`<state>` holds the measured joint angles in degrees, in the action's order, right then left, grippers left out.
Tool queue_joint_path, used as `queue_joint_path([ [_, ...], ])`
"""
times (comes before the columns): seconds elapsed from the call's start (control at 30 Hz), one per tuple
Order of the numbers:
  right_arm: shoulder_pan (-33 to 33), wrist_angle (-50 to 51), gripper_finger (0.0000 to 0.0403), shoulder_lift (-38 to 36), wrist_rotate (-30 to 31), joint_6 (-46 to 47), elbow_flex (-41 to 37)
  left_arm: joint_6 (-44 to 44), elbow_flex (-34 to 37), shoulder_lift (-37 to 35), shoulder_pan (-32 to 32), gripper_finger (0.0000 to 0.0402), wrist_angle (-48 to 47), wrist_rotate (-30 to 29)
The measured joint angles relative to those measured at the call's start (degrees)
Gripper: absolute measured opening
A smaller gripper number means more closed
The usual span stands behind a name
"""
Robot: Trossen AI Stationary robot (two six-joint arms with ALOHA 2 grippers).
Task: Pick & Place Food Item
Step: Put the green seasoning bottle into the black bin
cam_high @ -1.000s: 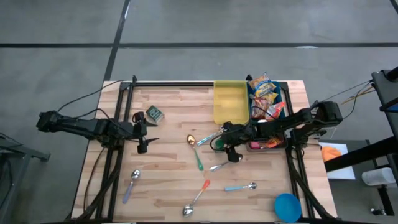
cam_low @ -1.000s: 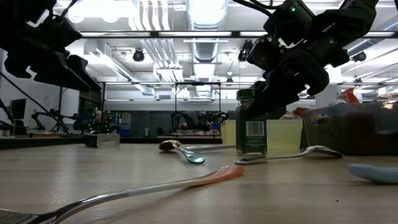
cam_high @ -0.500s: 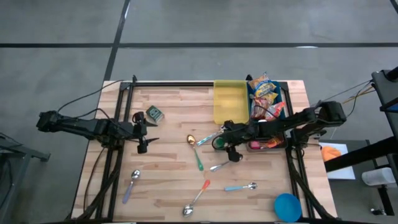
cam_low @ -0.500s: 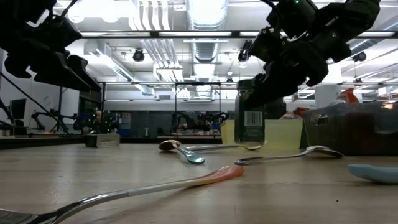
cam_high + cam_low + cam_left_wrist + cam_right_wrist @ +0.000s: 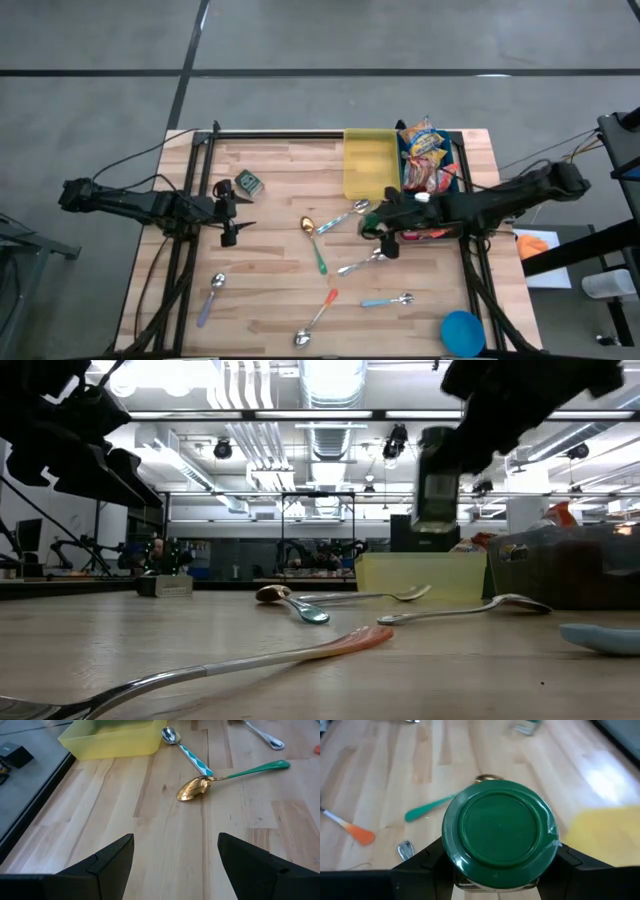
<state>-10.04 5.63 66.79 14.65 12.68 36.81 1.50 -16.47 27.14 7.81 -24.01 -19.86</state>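
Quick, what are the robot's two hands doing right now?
Left gripper: open, holding nothing.
Right gripper: shut on the green-lidded jar, lifted off the table.

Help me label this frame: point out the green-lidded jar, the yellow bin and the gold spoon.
green-lidded jar (image 5: pixel 500 826), right wrist view, centre of its lid.
yellow bin (image 5: pixel 367 163), high view, bare floor.
gold spoon (image 5: pixel 192 789), left wrist view, its bowl.

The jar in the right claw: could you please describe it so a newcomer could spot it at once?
Start at the yellow bin at the table's far edge. Just in front of it, the right claw holds the jar in the air. It alone has a green lid and a barcode label.
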Motion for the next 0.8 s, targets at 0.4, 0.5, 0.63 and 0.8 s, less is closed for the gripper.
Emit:
queue_joint_path([
  [0.4,-6.0,41.6,0.0198,-8.0,13.2,24.7,14.9,0.0,0.0,0.0,0.0,0.0290,-0.1,0.0],
  [0.5,-8.2,49.0,0.0198,-8.5,17.6,34.6,16.5,0.0,0.0,0.0,0.0,0.0290,-0.1,0.0],
  [0.63,-12.6,58.0,0.0198,-9.1,23.7,50.7,17.4,0.0,0.0,0.0,0.0,0.0290,-0.1,0.0],
  [0.8,-18.2,68.7,0.0198,-8.8,27.2,69.3,16.5,0.0,0.0,0.0,0.0,0.0290,-0.1,0.0],
])
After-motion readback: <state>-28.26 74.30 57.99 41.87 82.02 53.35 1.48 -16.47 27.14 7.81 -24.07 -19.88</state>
